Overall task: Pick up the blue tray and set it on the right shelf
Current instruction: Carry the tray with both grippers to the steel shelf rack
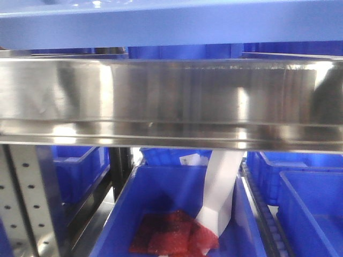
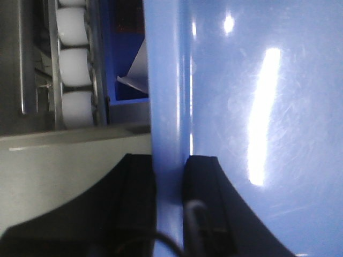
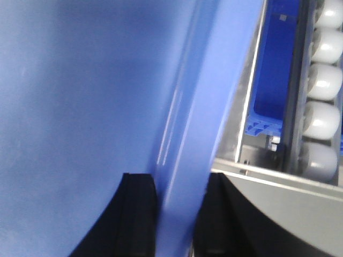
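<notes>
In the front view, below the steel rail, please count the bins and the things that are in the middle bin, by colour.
Dark-blue bins: 5
Red mesh bag: 1
White object: 1
Total: 7

The blue tray [image 3: 69, 107] fills the left and middle of the view, glossy and tilted. Its flared rim runs down between the two black fingers [image 3: 138, 214] of the right end effector [image 3: 178, 184], which clamp it from either side. At the right a column of white rollers [image 3: 324, 85] stands beside a dark blue bin [image 3: 276, 69]. A pale grey metal ledge [image 3: 300, 209] lies below them.
</notes>
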Controlling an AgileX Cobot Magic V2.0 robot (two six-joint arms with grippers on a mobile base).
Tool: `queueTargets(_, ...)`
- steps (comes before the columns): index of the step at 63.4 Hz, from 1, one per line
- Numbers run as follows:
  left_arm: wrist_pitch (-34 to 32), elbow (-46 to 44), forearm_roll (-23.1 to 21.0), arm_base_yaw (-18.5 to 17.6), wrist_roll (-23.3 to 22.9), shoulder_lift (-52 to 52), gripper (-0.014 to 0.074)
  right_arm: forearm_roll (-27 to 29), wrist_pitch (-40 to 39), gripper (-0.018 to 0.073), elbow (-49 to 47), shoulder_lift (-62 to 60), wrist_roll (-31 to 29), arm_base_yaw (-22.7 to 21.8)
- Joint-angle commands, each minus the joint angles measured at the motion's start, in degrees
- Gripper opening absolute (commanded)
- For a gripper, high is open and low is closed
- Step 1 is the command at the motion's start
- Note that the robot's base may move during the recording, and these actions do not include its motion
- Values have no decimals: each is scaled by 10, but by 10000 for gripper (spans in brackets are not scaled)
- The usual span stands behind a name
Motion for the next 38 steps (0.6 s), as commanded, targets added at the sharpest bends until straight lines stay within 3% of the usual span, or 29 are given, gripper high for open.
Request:
queueTargets(1,40,-18,-12,-5,16,-19,-48,-7,-29,23,-17,-10,-19,-1)
queueTargets(38,40,-18,-12,-5,16,-19,-48,-7,-29,23,-17,-10,-19,-1)
